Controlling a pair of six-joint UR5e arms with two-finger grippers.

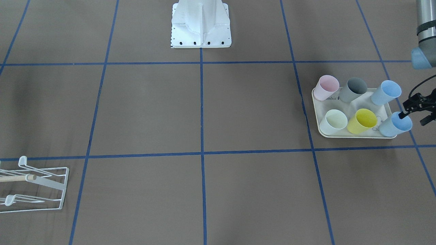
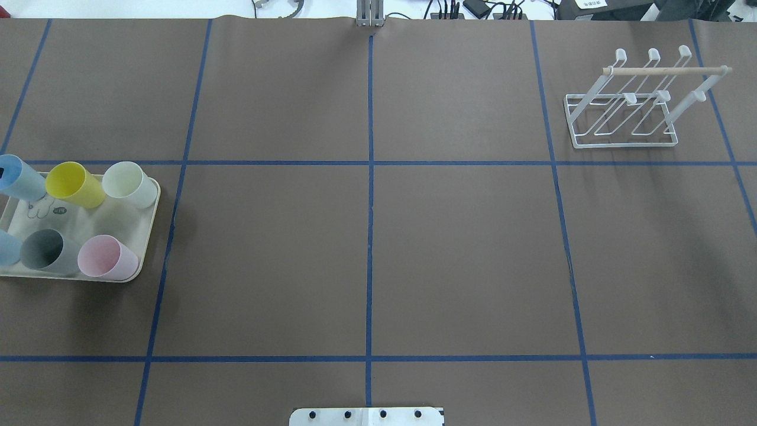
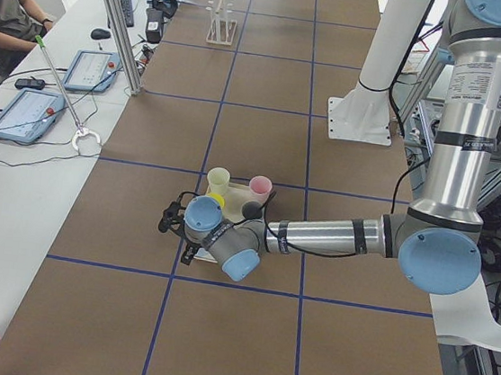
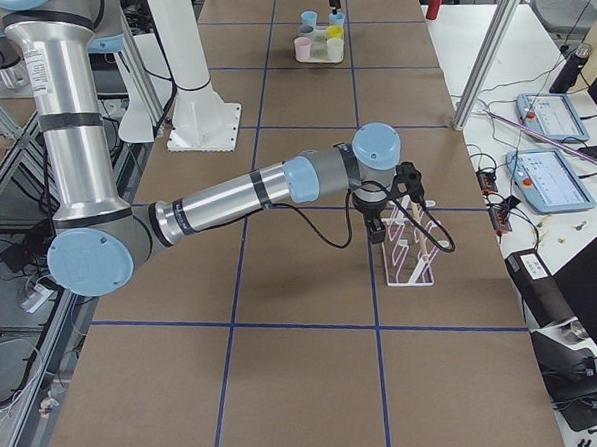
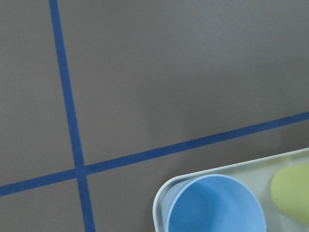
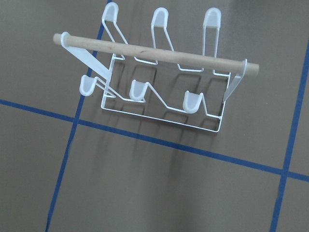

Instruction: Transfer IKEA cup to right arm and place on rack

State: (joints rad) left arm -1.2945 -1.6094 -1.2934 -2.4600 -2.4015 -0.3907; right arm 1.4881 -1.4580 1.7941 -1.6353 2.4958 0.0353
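Now my left gripper sits at the tray's outer corner, where the light-blue IKEA cup stands upright, mouth up. My fingers look spread, one dipped inside the rim and one outside, with nothing pinched as far as I can judge; the cup's wall lies between them, so a squeeze seems next. My right gripper hangs by the rack, well apart from the tray; it is wide open.
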